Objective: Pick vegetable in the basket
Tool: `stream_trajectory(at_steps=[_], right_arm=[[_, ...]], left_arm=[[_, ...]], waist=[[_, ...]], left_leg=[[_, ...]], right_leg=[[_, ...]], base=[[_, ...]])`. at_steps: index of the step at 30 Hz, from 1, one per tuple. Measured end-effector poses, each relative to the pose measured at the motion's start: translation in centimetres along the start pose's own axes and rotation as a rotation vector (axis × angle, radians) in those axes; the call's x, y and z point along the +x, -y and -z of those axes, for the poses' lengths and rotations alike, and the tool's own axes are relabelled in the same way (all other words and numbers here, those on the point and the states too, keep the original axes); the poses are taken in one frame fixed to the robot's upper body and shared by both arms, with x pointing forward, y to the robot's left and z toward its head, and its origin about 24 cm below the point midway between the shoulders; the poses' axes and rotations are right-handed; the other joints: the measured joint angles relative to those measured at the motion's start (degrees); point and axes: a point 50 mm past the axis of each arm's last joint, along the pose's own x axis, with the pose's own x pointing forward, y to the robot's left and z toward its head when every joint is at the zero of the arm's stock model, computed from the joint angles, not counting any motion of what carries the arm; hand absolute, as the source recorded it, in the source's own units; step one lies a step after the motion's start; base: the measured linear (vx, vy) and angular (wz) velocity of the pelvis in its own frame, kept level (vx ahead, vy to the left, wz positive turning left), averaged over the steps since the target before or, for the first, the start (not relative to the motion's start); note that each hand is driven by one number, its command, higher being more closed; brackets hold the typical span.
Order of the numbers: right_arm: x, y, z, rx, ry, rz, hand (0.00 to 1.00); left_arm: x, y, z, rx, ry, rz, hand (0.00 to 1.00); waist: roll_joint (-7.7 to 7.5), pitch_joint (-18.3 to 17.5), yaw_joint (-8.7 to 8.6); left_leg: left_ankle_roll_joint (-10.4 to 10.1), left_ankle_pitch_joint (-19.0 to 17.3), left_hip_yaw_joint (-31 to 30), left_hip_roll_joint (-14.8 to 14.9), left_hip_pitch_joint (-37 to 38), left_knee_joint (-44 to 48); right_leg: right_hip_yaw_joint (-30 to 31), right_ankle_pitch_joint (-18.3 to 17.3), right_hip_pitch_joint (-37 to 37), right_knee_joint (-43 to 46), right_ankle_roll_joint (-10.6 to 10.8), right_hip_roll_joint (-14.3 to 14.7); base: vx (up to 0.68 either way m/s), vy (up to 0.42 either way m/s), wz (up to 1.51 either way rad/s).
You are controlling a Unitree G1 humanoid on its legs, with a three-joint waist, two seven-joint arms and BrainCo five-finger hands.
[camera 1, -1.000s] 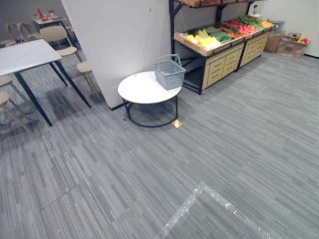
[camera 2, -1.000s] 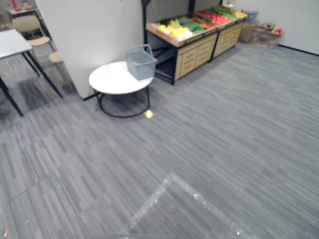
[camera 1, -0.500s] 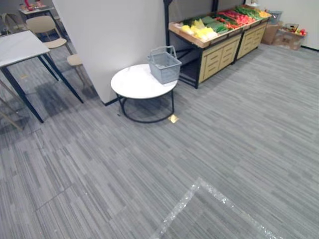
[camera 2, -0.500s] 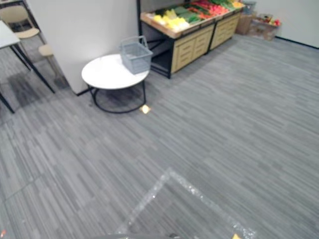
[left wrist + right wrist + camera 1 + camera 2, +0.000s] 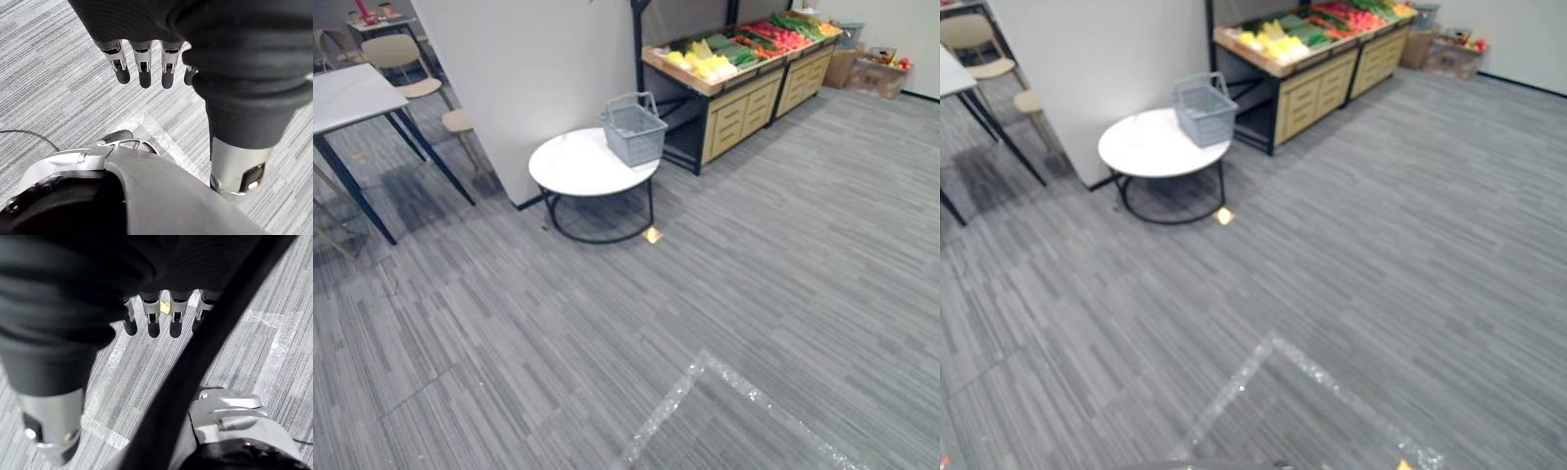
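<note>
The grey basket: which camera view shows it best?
The left eye view: the basket stands whole on the white round table, nearer the picture's middle. The right eye view shows it likewise, further toward the upper left. The wrist views face the carpet.

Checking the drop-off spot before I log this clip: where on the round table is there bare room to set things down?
The round white table is bare across its near and left parts; only the grey basket stands on it, at the rim nearest the produce stand. The stand's top is packed with vegetables.
</note>
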Motion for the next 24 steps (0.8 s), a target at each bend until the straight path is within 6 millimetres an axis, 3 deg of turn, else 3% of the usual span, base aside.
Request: stream_trajectory(at_steps=[12, 15, 16, 17, 18, 19, 20, 22, 24], right_arm=[[0.1, -0.1, -0.8, 0.024, 0.017, 0.001, 0.0], [0.3, -1.5, -1.6, -0.027, 0.028, -0.038, 0.0], [0.3, -1.5, -1.6, -0.037, 0.026, -0.042, 0.0], [0.3, -0.9, -1.6, -0.048, 0.026, -0.031, 0.0], [0.3, -0.8, -1.7, -0.052, 0.027, -0.028, 0.0], [0.3, -0.6, -1.6, -0.065, 0.025, -0.024, 0.0], [0.3, -0.7, -1.9, -0.075, 0.034, -0.028, 0.0], [0.3, -0.6, -2.3, -0.082, 0.043, -0.024, 0.0], [0.4, -0.4, -2.4, -0.08, 0.047, -0.017, 0.0]], left_arm=[[0.1, 0.0, -0.2, 0.003, 0.001, 0.001, 0.0], [0.3, -1.1, -2.5, 0.014, 0.06, -0.023, 0.0], [0.3, -1.3, -2.8, 0.009, 0.075, -0.028, 0.0], [0.3, -0.7, -2.3, -0.026, 0.061, -0.017, 0.0], [0.2, -0.5, -2.1, -0.038, 0.056, -0.013, 0.0], [0.1, -0.2, -1.1, -0.055, 0.03, -0.008, 0.0], [0.1, -0.5, -0.9, -0.053, 0.026, -0.014, 0.0], [0.1, -0.3, -1.0, -0.041, 0.025, -0.007, 0.0], [0.1, 0.0, -0.8, -0.028, 0.018, 0.004, 0.0]], waist=[[-0.02, 0.8, -0.02], [-2.79, 3.7, -0.02], [-2.98, 4.7, -0.03], [-1.24, 5.9, 0.15], [-0.72, 6.2, 0.18], [-0.34, 6.7, 0.22], [-0.69, 6.7, 0.27], [-0.82, 6.8, 0.29], [0.04, 7.3, 0.51]], left_leg=[[-0.2, -0.1, -0.4, 0.6, -2.0, 1.2], [-1.5, -3.8, -0.9, 4.2, -10.9, 21.4], [-1.2, -3.9, -2.0, 7.4, -15.5, 33.6], [1.4, -2.3, -4.5, 12.1, -19.6, 46.6], [2.1, -1.6, -5.3, 12.6, -20.2, 48.5], [2.4, 2.4, -7.7, 13.7, -22.3, 54.7], [2.1, 2.8, -10.1, 13.2, -24.9, 57.6], [1.7, -0.7, -11.1, 11.6, -27.3, 52.7], [0.8, -0.3, -10.8, 9.0, -27.7, 35.8]], right_leg=[[-0.5, -1.2, -2.1, 2.3, -0.6, 0.1], [-1.3, -4.8, -5.0, 8.8, -1.5, -2.1], [-1.7, -6.0, -3.9, 9.0, -2.2, -1.8], [-1.6, -7.0, -1.5, 9.9, -2.9, -0.1], [-1.5, -7.3, -0.9, 10.0, -2.9, 0.2], [-0.6, -8.4, 0.6, 11.0, -3.1, 0.6], [-0.1, -9.0, 1.4, 11.2, -3.8, 0.1], [0.8, -9.1, 1.0, 11.2, -3.9, -0.7], [2.4, -9.1, 0.5, 10.5, -3.9, -1.7]], base=[[-0.01, -0.03, 0.02], [-0.03, -0.076, 0.23], [-0.08, -0.141, 0.11], [-0.05, -0.115, 0.03], [0.03, -0.054, -0.16], [0.06, -0.003, -0.16], [0.06, -0.006, -0.18], [0.05, 0.016, -0.25], [0.11, 0.075, -0.37]])
